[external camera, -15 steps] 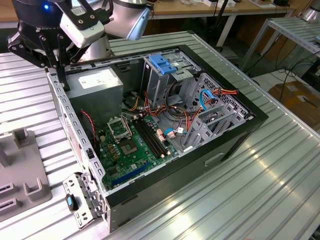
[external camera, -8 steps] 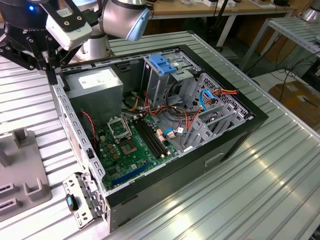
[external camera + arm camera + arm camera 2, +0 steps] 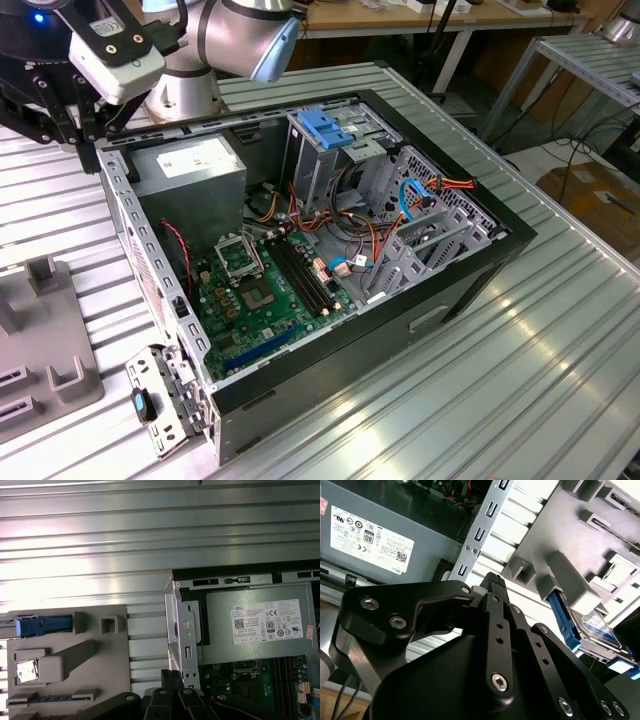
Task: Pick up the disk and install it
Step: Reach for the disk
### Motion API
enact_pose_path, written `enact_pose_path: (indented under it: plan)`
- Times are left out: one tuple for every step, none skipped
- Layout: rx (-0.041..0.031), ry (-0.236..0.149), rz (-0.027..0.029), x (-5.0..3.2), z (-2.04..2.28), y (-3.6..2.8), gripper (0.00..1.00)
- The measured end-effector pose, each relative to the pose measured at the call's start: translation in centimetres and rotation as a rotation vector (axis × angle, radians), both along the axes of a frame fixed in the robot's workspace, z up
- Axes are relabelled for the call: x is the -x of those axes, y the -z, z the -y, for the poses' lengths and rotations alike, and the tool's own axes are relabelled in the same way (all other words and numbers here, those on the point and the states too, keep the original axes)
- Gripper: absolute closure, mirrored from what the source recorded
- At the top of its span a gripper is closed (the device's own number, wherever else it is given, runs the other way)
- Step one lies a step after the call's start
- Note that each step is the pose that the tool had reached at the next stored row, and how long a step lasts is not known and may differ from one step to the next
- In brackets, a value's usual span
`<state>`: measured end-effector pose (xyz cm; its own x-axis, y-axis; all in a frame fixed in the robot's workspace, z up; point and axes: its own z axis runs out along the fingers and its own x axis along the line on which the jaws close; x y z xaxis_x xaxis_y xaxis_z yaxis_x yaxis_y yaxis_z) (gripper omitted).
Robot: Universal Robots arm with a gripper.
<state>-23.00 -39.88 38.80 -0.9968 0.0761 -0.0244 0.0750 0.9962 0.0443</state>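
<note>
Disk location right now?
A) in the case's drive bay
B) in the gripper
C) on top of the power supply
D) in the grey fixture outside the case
D: in the second wrist view the disk sits in the grey fixture next to the case, apart from the gripper, which holds nothing.

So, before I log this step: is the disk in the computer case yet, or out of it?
Out. In the second wrist view the disk sits on the grey holder, beside the case, not inside it.
</note>
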Motion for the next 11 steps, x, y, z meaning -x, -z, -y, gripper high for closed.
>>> enact_pose_path:
  plan:
    - [0.0,0.0,0.0,0.01,0.0,0.0,0.89]
    - [0.0,0.0,0.0001,0.03,0.0,0.0,0.89]
    - [0.0,0.0,0.0,0.15,0.0,0.01,0.89]
    - [0.0,0.0,0.0,0.28,0.0,0.01,0.89]
    - [0.0,0.0,0.0001,0.54,0.0,0.03,0.89]
    - [-0.0001,0.0,0.0001,0.73,0.0,0.04,0.89]
    - [0.0,0.0,0.0,1.08,0.0,0.05,0.89]
    - [0.0,0.0,0.0,1.35,-0.01,0.06,0.89]
    - [0.0,0.0,0.0,1.6,-0.01,0.07,0.89]
    - [-0.0001,0.0,0.0001,1.93,0.0,0.09,0.89]
    - [0.0,0.0,0.0,2.21,-0.01,0.1,0.89]
